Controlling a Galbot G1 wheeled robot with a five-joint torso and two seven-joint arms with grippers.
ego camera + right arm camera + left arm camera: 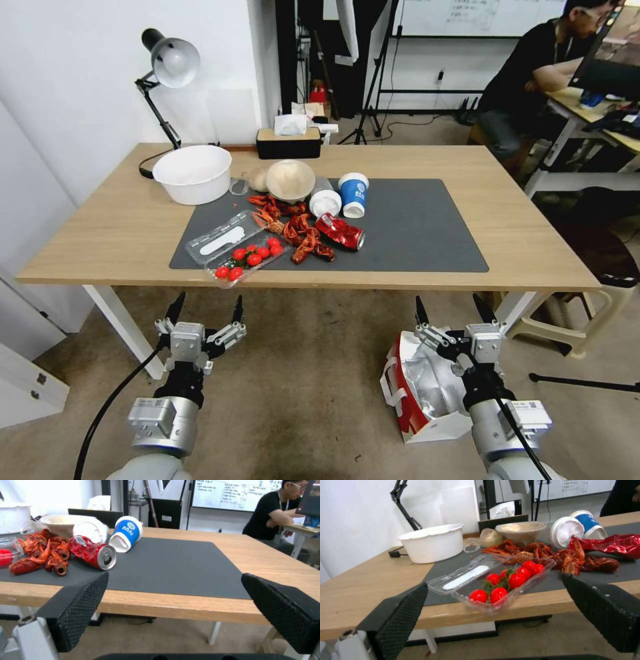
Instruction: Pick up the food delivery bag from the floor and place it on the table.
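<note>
The food delivery bag (417,390), white with red sides and foil lining, lies open on the floor (300,393) at the lower right, in front of the table (107,227). My right gripper (452,308) hangs open well above the bag, touching nothing, and faces the table edge (173,605). My left gripper (205,309) is open too, held over the floor at the lower left, in front of the table edge (370,615). Both sets of fingers (403,612) (80,605) are spread wide with nothing between them.
The dark grey mat (413,227) holds crayfish shells (293,227), a crushed red can (340,232), cups (352,193), bowls and a clear tomato tray (237,250) overhanging the front edge. White table legs (123,323) stand near each arm; a stool (587,313) is at the right.
</note>
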